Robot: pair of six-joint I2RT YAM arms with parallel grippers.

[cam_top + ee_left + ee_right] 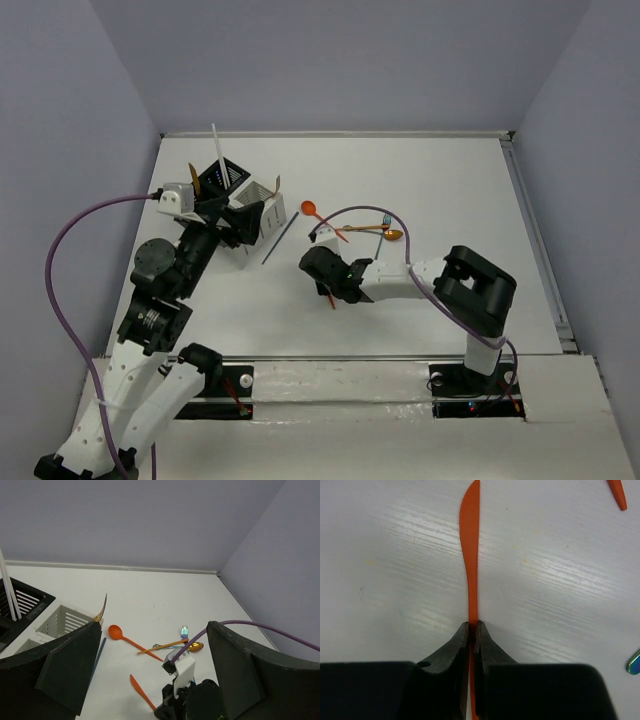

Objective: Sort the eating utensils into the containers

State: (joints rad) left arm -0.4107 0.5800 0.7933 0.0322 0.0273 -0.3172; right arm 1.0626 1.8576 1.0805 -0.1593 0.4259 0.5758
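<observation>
My right gripper (471, 625) is shut on the handle of an orange knife (469, 555) that lies flat on the table; it also shows in the top view (331, 298) and the left wrist view (140, 690). My left gripper (154, 626) is open and empty, hovering by the white caddy (62, 620) and the black caddy (25, 600), which holds white sticks (9, 592). A gold utensil tip (102, 611) sticks up at the white caddy. An orange spoon (116, 631), an orange stick (162, 646), an iridescent fork (184, 632) and a gold spoon (195, 647) lie mid-table.
A dark blue stick (280, 240) lies on the table just right of the white caddy (262, 205). The right arm (400, 278) stretches across the table's middle, its purple cable arching above the utensil pile. Walls close the table at the back and sides.
</observation>
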